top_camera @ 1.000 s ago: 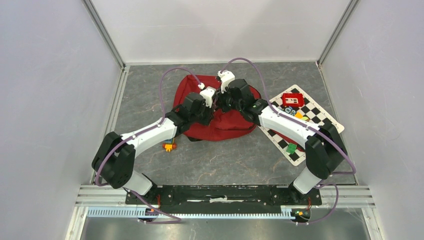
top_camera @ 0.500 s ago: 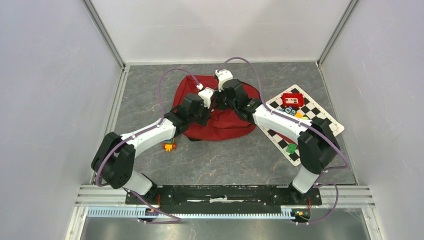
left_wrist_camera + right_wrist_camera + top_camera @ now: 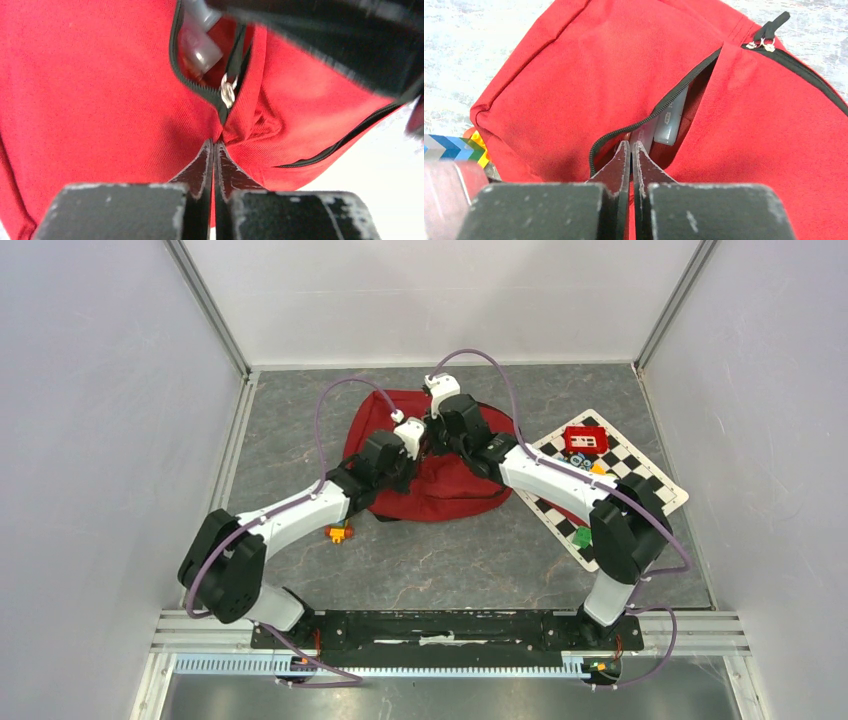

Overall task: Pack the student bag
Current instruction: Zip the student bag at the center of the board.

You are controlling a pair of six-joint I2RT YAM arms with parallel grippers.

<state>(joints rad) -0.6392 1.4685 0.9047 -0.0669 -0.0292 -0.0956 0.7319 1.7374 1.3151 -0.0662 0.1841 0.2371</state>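
Note:
The student bag, dark red, lies at the middle of the floor with both grippers over its top. My left gripper is shut and pinches a fold of the bag's red fabric just past the end of the open front pocket zip, near the silver zip pull. My right gripper is shut with its tips at the pocket mouth. I cannot tell what lies between them. Grey pens lie inside the pocket. In the top view the left gripper and right gripper nearly meet.
A black-and-white checkered mat lies right of the bag with a small red box and small coloured pieces on it. A green piece sits at its near edge. An orange toy lies under the left arm. Walls enclose the cell.
Both grippers have shifted a little to the left and toward the back wall over the bag, the left closing fully and the right staying shut, close together.

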